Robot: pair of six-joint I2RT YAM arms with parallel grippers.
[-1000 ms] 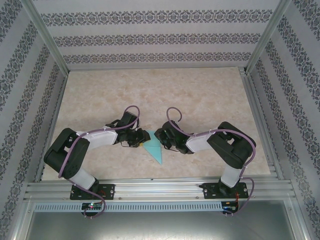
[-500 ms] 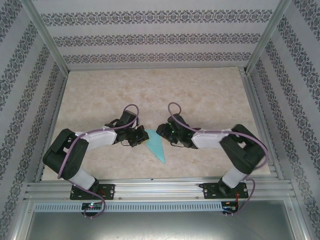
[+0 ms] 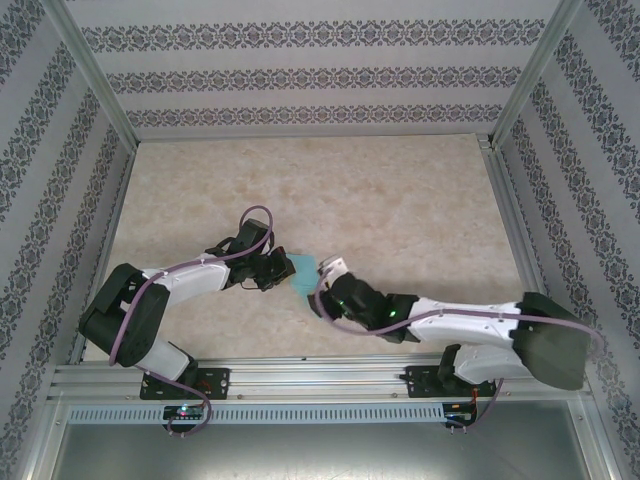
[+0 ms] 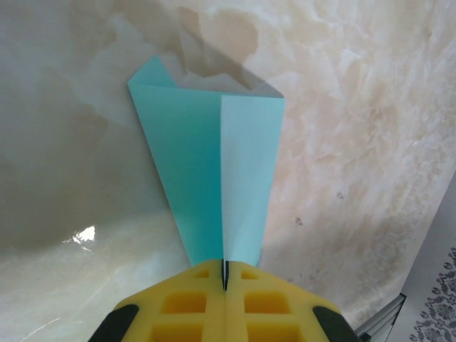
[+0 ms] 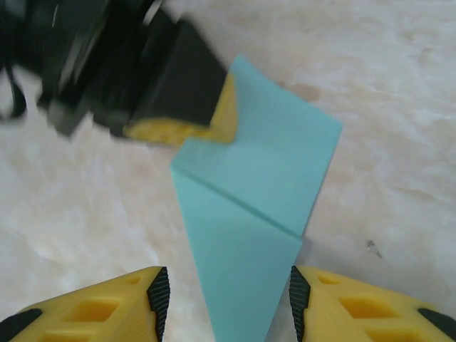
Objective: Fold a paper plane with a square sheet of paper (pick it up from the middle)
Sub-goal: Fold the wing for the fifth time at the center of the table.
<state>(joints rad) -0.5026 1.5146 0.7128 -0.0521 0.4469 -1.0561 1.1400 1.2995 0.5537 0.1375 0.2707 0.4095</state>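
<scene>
The slim, pointed turquoise paper plane (image 4: 214, 164) lies between the two arms, at the near middle of the pale marble-patterned worktop (image 3: 400, 190). The left jaws are closed tight on it, and their yellow pads (image 4: 192, 313) meet on its centre crease. Its far end casts a shadow and looks lifted, though I cannot tell whether any part rests on the surface. The right jaws stand apart, with a pad (image 5: 342, 299) on either side of the plane's narrow tip (image 5: 242, 299) and neither touching it.

The likely trouble is the second grip. If the right jaws close off the crease, they could crumple the tip or spring the folds open. Thin paper held by a single pinch may swivel or slip. If both arms pull apart, it could tear.

Nothing here serves as a container.
</scene>
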